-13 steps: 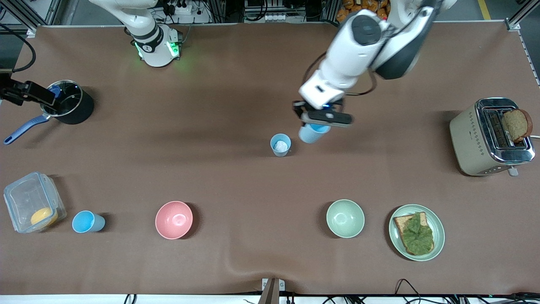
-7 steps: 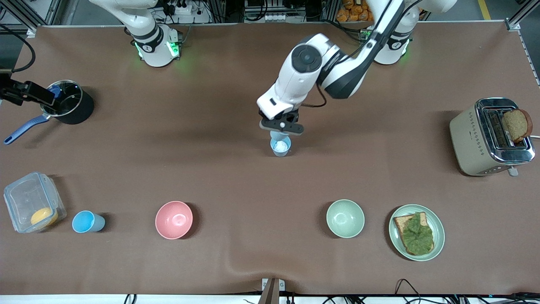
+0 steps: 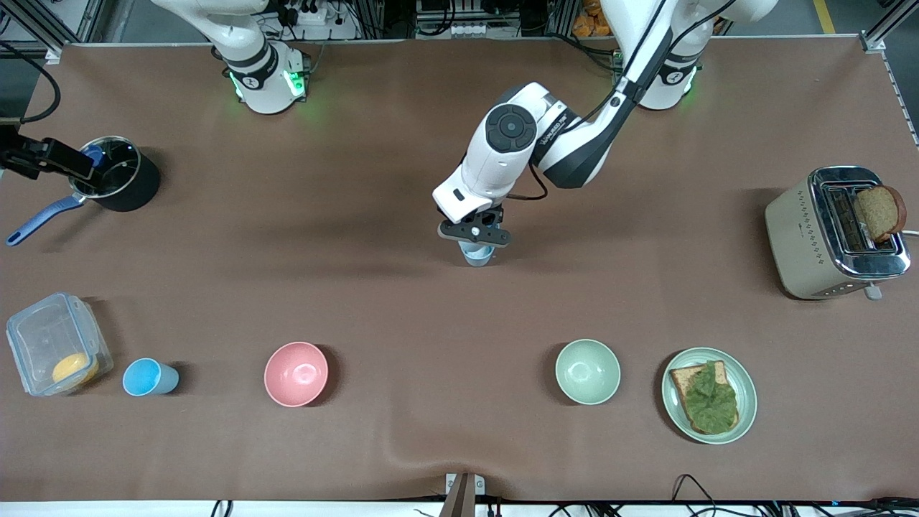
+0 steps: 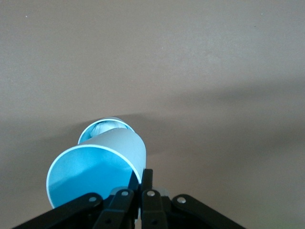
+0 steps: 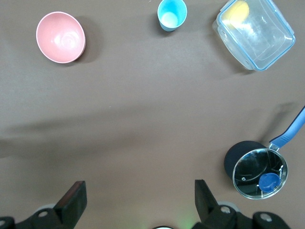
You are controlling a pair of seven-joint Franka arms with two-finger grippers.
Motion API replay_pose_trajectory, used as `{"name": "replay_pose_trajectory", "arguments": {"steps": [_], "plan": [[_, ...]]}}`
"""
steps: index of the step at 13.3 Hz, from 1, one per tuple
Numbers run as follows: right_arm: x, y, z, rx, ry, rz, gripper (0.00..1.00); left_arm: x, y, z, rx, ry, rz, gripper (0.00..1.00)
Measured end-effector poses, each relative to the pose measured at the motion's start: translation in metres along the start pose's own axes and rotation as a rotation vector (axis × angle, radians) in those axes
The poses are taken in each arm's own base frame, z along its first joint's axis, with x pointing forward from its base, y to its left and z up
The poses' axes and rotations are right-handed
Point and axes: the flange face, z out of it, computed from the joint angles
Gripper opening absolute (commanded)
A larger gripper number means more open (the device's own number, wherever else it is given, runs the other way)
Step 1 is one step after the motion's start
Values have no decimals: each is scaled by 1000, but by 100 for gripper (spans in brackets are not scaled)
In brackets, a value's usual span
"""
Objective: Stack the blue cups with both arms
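Observation:
My left gripper (image 3: 474,234) is shut on the rim of a light-blue cup (image 4: 97,169) and holds it tilted. Its base is at the mouth of a second blue cup (image 3: 477,258) standing mid-table; I cannot tell how deep it sits. That standing cup's whitish inside shows in the left wrist view (image 4: 99,129). A third blue cup (image 3: 149,378) stands near the front camera at the right arm's end, beside a clear container; it also shows in the right wrist view (image 5: 171,14). My right gripper (image 5: 138,200) is open and empty, high over the table, at the left edge of the front view.
A pink bowl (image 3: 296,373) and a pale green bowl (image 3: 587,371) stand in the near row. A plate with toast and lettuce (image 3: 708,395), a toaster (image 3: 833,233), a black pot (image 3: 118,183) and the clear container (image 3: 56,343) stand toward the ends.
My left gripper carried the held cup toward the right arm's end and lowered it onto the standing cup mid-table. The right arm has not moved.

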Motion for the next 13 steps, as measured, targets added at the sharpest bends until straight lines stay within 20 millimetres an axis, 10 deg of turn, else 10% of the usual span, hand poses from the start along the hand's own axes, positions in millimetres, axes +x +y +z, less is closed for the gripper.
{"name": "replay_pose_trajectory", "arguments": {"steps": [9,13], "plan": [[-1,0,1,-1,-7,0,100,-1,-5,18,18,-24,-5,2],[-1,0,1,-1,-9,0,100,0,-9,20,25,-26,-10,45]]}}
